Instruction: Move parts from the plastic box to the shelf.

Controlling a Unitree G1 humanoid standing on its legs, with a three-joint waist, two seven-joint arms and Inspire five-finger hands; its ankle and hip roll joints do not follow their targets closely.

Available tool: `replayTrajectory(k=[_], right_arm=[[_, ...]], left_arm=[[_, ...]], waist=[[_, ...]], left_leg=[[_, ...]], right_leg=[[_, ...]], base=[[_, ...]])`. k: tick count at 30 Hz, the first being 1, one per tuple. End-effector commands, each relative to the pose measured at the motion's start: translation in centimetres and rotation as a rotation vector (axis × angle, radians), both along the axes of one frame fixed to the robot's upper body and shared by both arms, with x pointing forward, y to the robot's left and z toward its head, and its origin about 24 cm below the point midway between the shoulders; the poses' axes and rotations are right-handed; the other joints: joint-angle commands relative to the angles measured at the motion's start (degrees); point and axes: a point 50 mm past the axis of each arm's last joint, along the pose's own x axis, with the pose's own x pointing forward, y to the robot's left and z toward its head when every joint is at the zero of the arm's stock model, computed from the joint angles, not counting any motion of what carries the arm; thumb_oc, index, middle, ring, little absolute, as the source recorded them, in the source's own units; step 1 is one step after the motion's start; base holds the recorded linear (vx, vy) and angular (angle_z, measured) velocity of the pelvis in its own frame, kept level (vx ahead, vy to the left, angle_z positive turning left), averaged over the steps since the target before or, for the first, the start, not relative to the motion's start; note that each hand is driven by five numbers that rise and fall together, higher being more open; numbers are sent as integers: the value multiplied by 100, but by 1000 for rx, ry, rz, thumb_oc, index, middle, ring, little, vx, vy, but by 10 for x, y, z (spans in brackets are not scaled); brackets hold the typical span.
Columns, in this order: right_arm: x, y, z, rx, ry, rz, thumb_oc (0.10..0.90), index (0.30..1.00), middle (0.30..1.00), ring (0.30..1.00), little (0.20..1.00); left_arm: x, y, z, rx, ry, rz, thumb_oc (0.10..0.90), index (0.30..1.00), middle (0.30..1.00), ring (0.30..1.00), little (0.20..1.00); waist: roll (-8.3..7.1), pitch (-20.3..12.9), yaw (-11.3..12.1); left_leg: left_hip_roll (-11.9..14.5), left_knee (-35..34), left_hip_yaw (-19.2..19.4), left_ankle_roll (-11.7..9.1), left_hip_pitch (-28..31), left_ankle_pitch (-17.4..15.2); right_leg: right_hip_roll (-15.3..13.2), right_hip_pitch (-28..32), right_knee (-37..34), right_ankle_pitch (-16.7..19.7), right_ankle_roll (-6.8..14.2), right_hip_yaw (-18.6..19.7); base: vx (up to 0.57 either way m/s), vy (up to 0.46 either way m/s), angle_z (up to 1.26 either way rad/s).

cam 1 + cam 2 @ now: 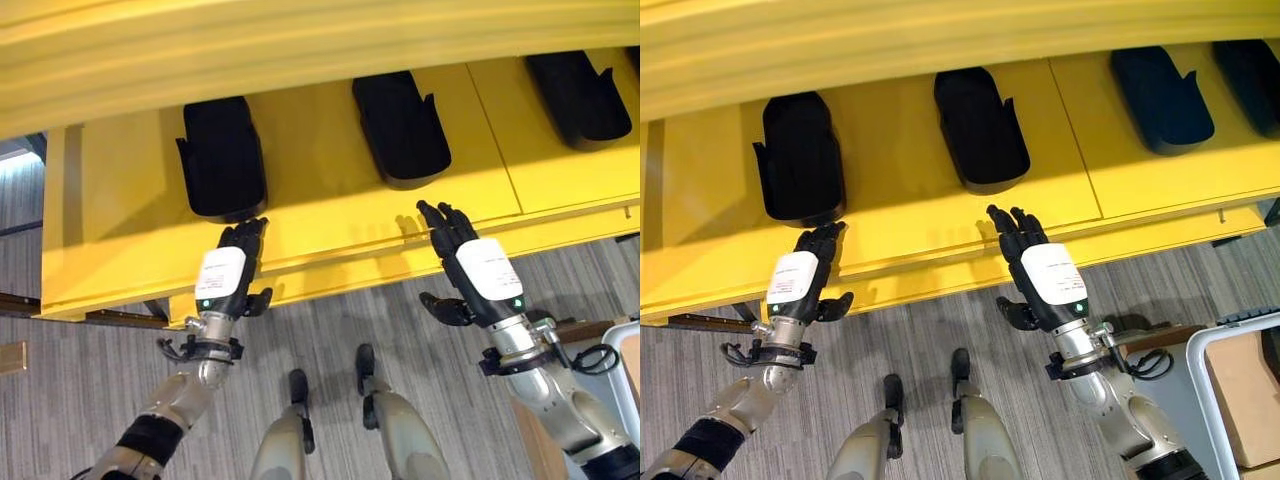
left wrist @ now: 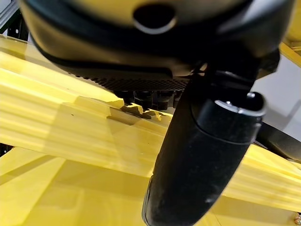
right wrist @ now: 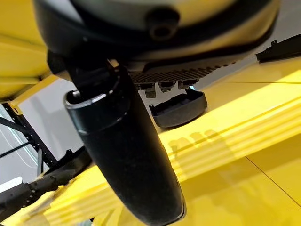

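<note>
Yellow shelf point(image 1: 330, 215), one, spanning the scene, front edge nearest the hands, a second yellow level overhanging above.

Black parts on the shelf surface, counted in the right eye view: four. Left part point(image 1: 800, 158), lying toward the shelf's left end, near end close to the front edge. Middle part point(image 1: 980, 128), further along the shelf, set a little deeper from the front edge. Third part point(image 1: 1162, 98), past a seam in the shelf surface, toward the right end. Fourth part point(image 1: 1255, 65), at the right edge of the view, cut off. All four lying flat, the third and fourth close together, long axes running front to back.

Left hand point(image 1: 228, 275), fingers straight and extended, empty, over the front edge, fingertips just short of the left part; touching or not, cannot tell.

Right hand point(image 1: 480, 268), fingers straight, thumb spread, empty, over the front edge, apart from the middle part.

Box corner with pale rim point(image 1: 1230, 385), one, at lower right, brown inside; contents not legible.

Grey carpet floor point(image 1: 90, 380) below the shelf.
</note>
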Motion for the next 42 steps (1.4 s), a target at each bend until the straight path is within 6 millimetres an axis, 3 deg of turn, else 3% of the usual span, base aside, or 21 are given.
replayTrajectory(k=[1, 28, 42], right_arm=[[-1, 15, 38, 79, -203, 96, 900, 1000, 1000, 1000, 1000], [-2, 15, 36, 80, -200, 82, 900, 1000, 1000, 1000, 1000], [-2, 13, 38, 94, -180, 75, 900, 1000, 1000, 1000, 1000]], left_arm=[[-7, 36, -10, 47, 80, 147, 900, 1000, 1000, 1000, 1000], [-5, 21, -11, 8, 79, 94, 900, 1000, 1000, 1000, 1000], [-36, -9, -10, -191, 150, -135, 900, 1000, 1000, 1000, 1000]], waist=[[-106, -258, 36], [-107, -243, 28], [-59, -328, 126]], left_leg=[[382, 333, -261, -240, -261, 28], [363, 401, -284, -227, -301, -5], [328, 372, -356, -201, -240, -18]], right_leg=[[-480, 52, 601, -499, 551, 166], [-482, 13, 661, -512, 535, 199], [-520, 154, 571, -485, 548, 151]], base=[[0, 0, 0], [0, 0, 0], [0, 0, 0]])
